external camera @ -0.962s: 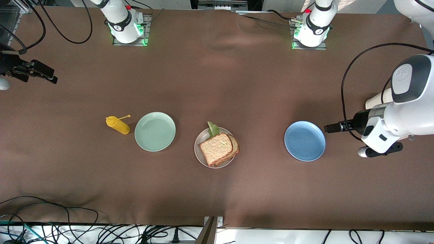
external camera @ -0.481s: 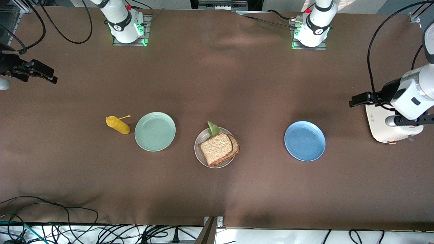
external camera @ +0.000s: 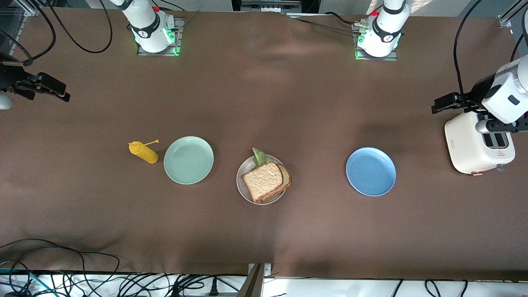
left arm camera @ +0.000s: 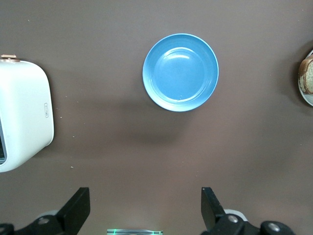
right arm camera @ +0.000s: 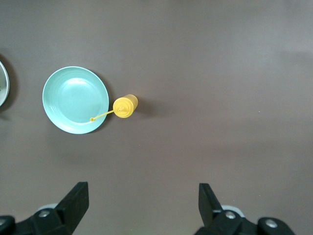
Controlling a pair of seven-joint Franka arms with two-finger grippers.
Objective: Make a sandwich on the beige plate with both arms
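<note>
Sandwich point(external camera: 266, 180) parts sit stacked on the beige plate point(external camera: 243, 187) at the middle of the table: two slices of brown bread, the top one slightly offset, with a green lettuce leaf point(external camera: 259, 156) poking out at the edge toward the robots' bases. By the look of it the assembly is done, so what matters is how each gripper lies relative to that plate.

At the right arm's end of the table, the right gripper point(right arm camera: 142, 208) hangs in the air near the table edge, fingers spread wide and holding nothing. Between it and the sandwich stand a yellow squeeze bottle point(external camera: 143, 152) and, just beside it, a mint-green plate point(external camera: 189, 160).

Past the sandwich toward the left arm's end lies a blue plate point(external camera: 371, 171), bare, and then a white toaster point(external camera: 474, 144). The left gripper point(left arm camera: 145, 208) hovers above the toaster's edge, fingers also wide apart and carrying nothing.

Both grippers are well apart from the beige plate; neither arm is clearly nearer. I judge nothing remains to place.
</note>
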